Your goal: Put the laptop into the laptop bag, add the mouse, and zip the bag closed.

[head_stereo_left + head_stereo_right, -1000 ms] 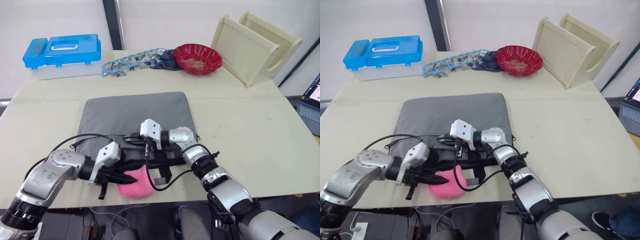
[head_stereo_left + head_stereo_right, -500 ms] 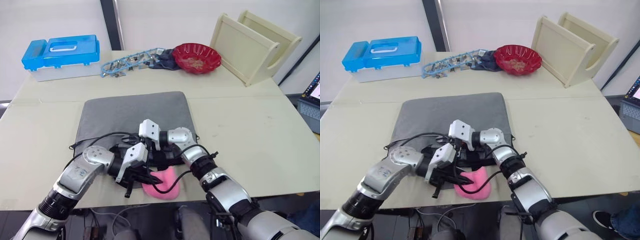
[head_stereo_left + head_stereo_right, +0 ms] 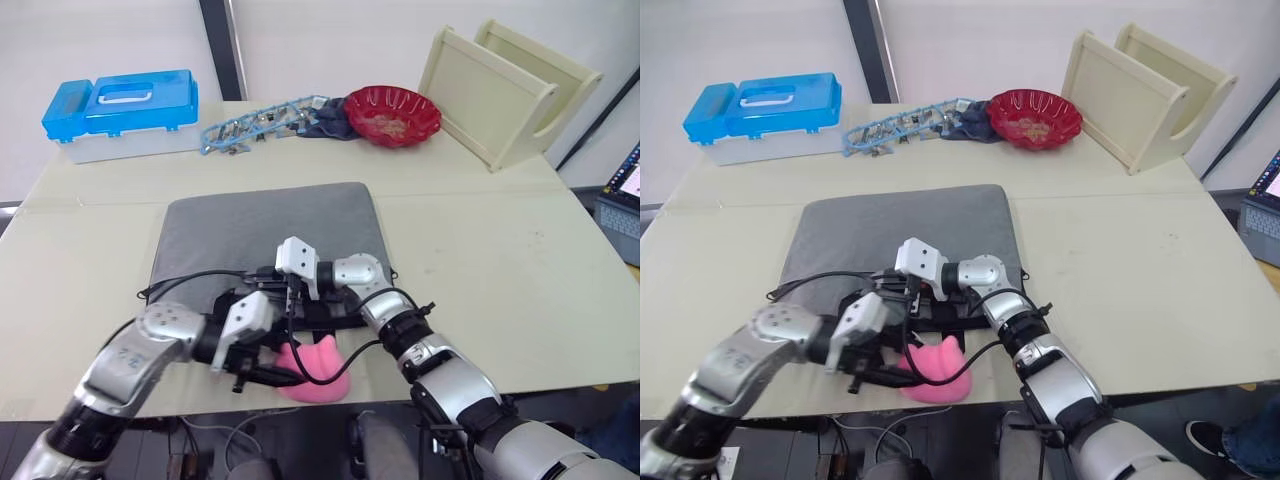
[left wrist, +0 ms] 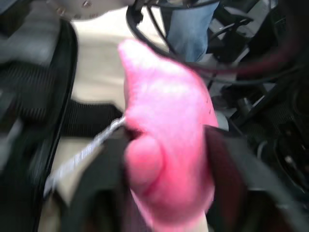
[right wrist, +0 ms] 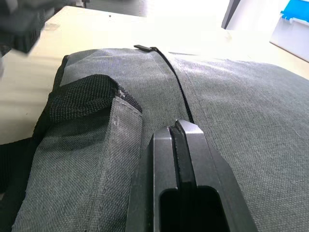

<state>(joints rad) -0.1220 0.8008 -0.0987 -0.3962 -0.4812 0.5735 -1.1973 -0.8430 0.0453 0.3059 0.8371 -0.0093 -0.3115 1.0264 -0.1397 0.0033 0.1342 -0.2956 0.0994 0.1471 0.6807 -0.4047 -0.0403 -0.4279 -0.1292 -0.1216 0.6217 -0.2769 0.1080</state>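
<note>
We judge it late-stage: laptop bag (image 3: 268, 235) lies flat on the counter (image 3: 500, 250), our right tool (image 5: 179, 130) pinched closed over it, left tool (image 3: 262, 372) gripping a pink fuzzy thing (image 3: 315, 368), zipping seemingly left.

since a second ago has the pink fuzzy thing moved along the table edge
Yes. The pink fuzzy thing, held in the left gripper, has shifted toward the robot's right along the near edge of the table, judged against the laptop bag, which has stayed put.
</note>
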